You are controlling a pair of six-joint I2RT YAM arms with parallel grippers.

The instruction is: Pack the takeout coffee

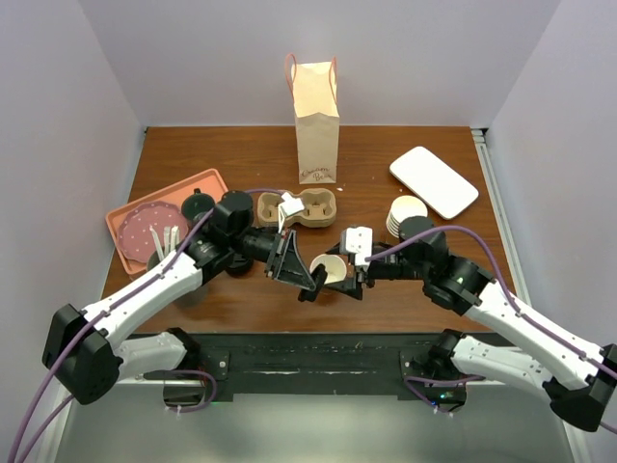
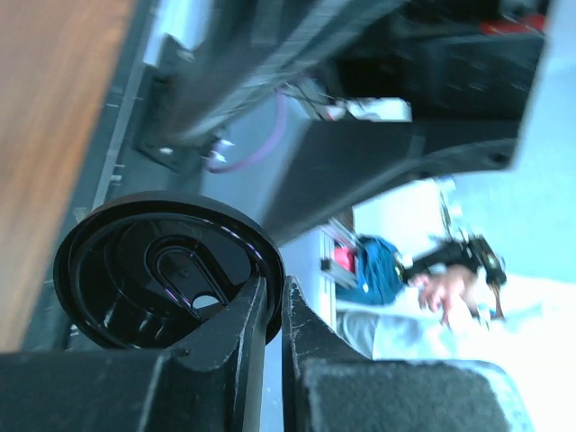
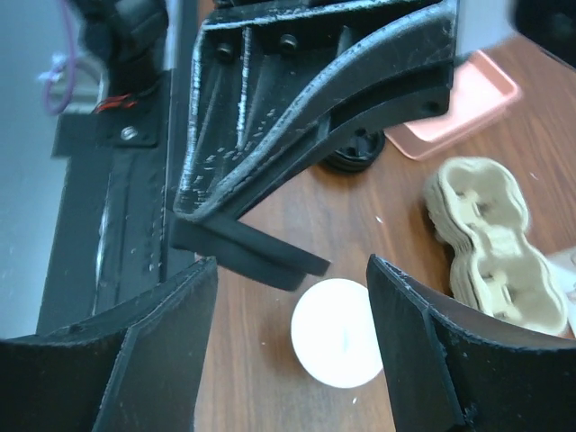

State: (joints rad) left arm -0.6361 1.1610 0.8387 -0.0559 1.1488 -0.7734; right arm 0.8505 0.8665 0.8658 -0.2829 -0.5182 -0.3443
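We see the right gripper [image 3: 292, 270] spread wide, with nothing between its fingers and the cream paper cup [image 3: 337, 331] on the table well below. The left gripper [image 2: 275, 288] pinches the black lid [image 2: 153, 270] higher up than that cup, at the table's [image 1: 386, 183] front middle, near the pulp carrier [image 1: 323, 207].

No readable words, brands or numbers in any view. Only a small patch of reddish print, perhaps a line or two of script, low on the front face of the paper bag [image 1: 316, 121] standing upright at the far side of the bench [image 1: 241, 159]. Too small and too blurred to make out a single letter.
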